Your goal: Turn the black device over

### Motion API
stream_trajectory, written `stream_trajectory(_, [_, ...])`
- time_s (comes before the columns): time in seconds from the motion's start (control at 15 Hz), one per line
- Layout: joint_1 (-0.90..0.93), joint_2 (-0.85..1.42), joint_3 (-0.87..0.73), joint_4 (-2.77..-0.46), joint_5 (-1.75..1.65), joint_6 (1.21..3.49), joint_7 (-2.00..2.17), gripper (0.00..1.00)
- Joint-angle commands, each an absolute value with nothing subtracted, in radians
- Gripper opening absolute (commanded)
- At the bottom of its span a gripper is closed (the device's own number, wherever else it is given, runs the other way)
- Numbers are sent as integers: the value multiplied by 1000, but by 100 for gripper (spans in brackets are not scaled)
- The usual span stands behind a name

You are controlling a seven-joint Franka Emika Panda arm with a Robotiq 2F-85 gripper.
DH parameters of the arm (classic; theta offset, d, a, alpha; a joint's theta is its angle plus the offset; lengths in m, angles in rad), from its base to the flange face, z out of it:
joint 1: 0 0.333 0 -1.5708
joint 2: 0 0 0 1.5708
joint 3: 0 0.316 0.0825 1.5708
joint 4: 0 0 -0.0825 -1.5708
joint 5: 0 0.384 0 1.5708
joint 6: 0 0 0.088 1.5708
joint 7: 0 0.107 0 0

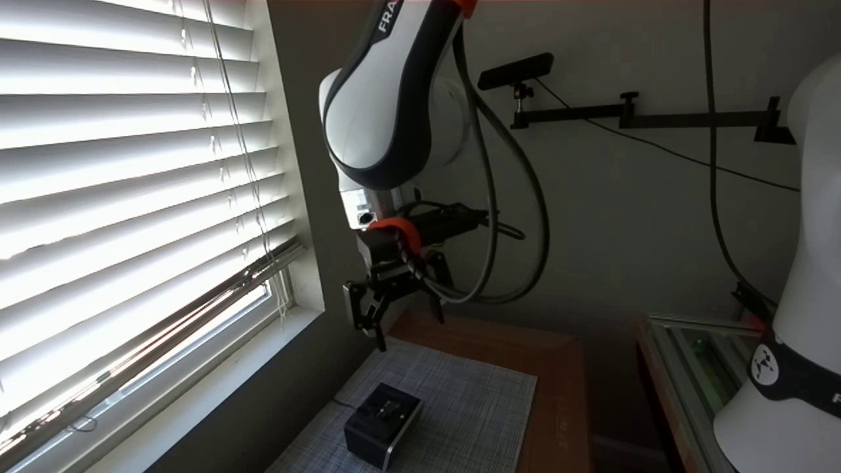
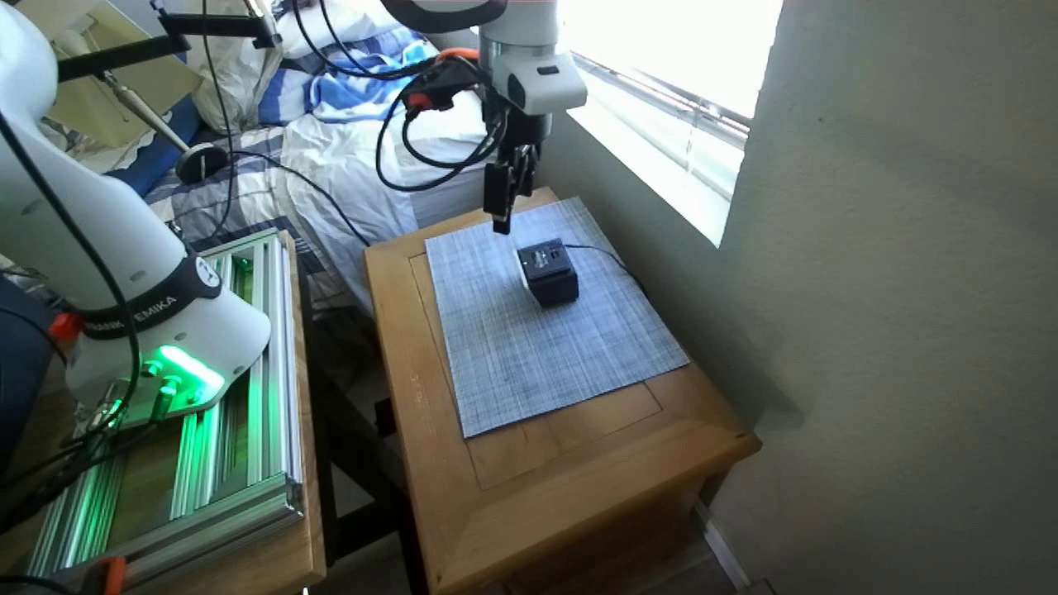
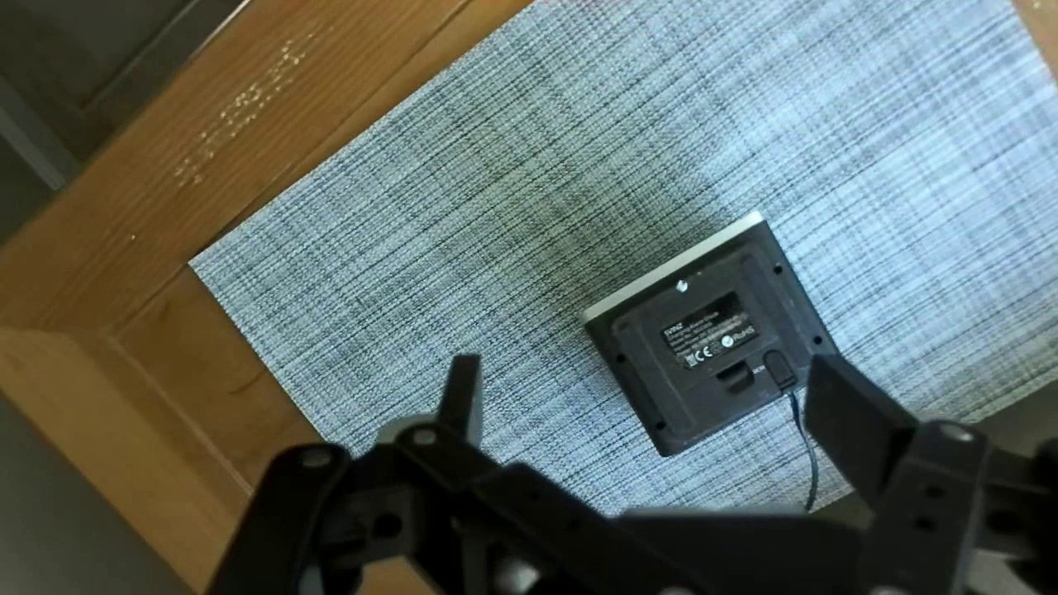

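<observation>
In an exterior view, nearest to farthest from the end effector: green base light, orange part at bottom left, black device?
1. Black device: on the gray mat.
2. Green base light: left side.
3. Orange part: bottom left, at the picture's edge.

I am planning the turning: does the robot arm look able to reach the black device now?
Probably yes: the open gripper hangs higher than the black device, and nothing visible stands between them. Only the cord at one side may need care.
</observation>
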State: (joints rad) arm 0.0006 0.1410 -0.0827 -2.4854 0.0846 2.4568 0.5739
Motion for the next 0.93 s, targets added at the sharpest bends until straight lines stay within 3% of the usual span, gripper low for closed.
stream_trajectory(0.0, [-10, 69, -83, -2508, 29, 2396, 440, 100])
stream_trajectory(0.87, [-7, 7, -39, -2536, 50, 2405, 239, 100])
